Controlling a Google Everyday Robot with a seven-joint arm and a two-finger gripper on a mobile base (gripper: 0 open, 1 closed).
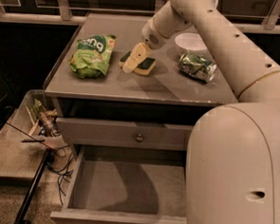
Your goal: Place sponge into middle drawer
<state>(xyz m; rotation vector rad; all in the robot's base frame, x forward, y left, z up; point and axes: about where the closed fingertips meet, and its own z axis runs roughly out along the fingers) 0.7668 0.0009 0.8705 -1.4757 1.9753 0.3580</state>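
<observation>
The sponge (145, 66), dark green on top with pale yellow foam below, lies on the grey cabinet top (132, 87) near its middle. My gripper (132, 61) hangs from the white arm that reaches in from the upper right. It sits directly over the sponge's left part and hides that part. The middle drawer (119, 221) is pulled open at the bottom of the view and shows a bare grey floor. My arm's large white body covers its right side.
A light-green snack bag (91, 54) lies left of the sponge. A green-and-silver can (196, 67) lies to its right, with a white bowl (191, 41) behind. The top drawer (139, 138) is closed. A low shelf with clutter and cables (41, 124) stands at the left.
</observation>
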